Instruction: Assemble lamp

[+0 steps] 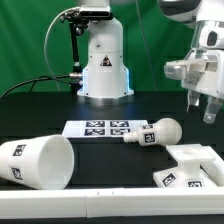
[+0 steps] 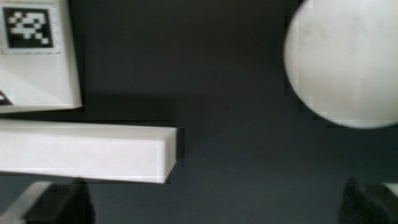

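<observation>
The end effector [image 1: 204,108], fingers spread and empty, hangs above the black worktop [image 1: 110,165] to the right of the round white plastic bulb on its stem [image 1: 160,132], with the large tapered white shade [image 1: 40,162] lying sideways at the exterior view's left and the small white tagged base [image 1: 190,168] at its right.

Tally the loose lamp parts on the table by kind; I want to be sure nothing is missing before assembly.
Shade: 1
Bulb on stem: 1
Base: 1
Total: 3
</observation>
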Robot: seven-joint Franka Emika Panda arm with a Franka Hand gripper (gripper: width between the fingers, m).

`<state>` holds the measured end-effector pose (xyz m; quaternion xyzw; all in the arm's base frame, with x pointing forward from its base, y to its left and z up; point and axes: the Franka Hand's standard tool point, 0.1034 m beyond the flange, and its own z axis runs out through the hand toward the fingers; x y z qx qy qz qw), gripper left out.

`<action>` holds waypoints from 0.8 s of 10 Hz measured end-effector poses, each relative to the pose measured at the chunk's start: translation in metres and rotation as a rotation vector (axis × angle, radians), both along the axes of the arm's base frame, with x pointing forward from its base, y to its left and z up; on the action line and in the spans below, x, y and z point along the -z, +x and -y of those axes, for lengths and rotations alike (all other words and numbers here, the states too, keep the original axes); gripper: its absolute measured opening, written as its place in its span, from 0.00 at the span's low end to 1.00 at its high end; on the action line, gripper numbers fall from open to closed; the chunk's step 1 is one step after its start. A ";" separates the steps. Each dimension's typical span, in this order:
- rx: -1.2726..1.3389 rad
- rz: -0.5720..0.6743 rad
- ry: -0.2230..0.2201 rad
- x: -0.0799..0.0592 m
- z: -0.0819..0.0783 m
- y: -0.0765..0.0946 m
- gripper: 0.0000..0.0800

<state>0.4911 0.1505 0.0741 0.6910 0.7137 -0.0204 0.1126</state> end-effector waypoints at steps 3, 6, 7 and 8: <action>0.061 0.004 -0.002 0.003 0.000 -0.005 0.87; 0.148 -0.027 -0.096 0.018 0.001 -0.045 0.87; 0.154 -0.053 -0.151 0.022 0.006 -0.051 0.87; 0.201 -0.067 -0.203 0.022 0.010 -0.047 0.87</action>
